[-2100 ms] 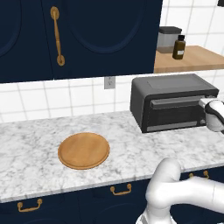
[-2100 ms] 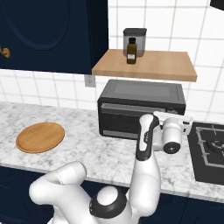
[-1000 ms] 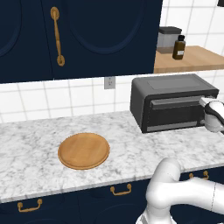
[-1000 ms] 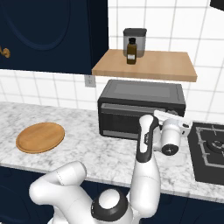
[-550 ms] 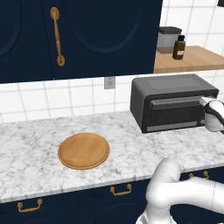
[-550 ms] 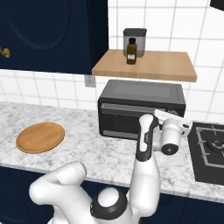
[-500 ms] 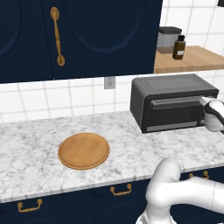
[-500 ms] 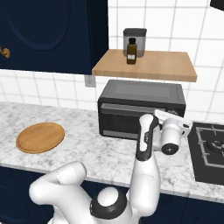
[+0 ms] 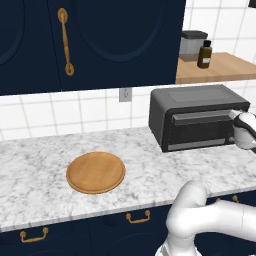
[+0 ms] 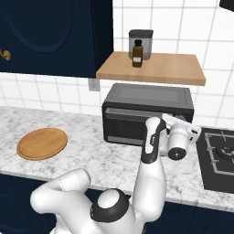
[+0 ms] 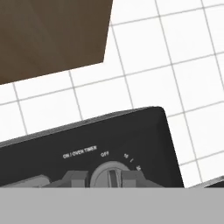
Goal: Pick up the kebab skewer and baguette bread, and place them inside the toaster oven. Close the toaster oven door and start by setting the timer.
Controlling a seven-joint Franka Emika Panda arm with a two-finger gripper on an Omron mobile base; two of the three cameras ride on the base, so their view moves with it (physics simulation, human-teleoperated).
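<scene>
- Left base view: a marble counter [image 9: 45,165] under navy cabinets [image 9: 100,45] carries a round wooden board [image 9: 96,172]; the toaster oven [image 9: 197,116] stands at the right, its toaster oven door [image 9: 200,128] shut.
- Right base view: a wooden shelf [image 10: 153,67] over the oven holds a grey canister [image 10: 140,42] and a dark bottle [image 10: 136,54]; the gripper [image 10: 183,129] is at the oven's right-hand panel.
- Hand view: white tiles [image 11: 148,65] behind; a timer knob [image 11: 111,175] sits between the fingers [image 11: 78,178], which are narrowly parted and seem to pinch it.

Navy cabinets [image 9: 115,40], white tiles [image 10: 160,18], seemingly marble counter [image 9: 40,165]
</scene>
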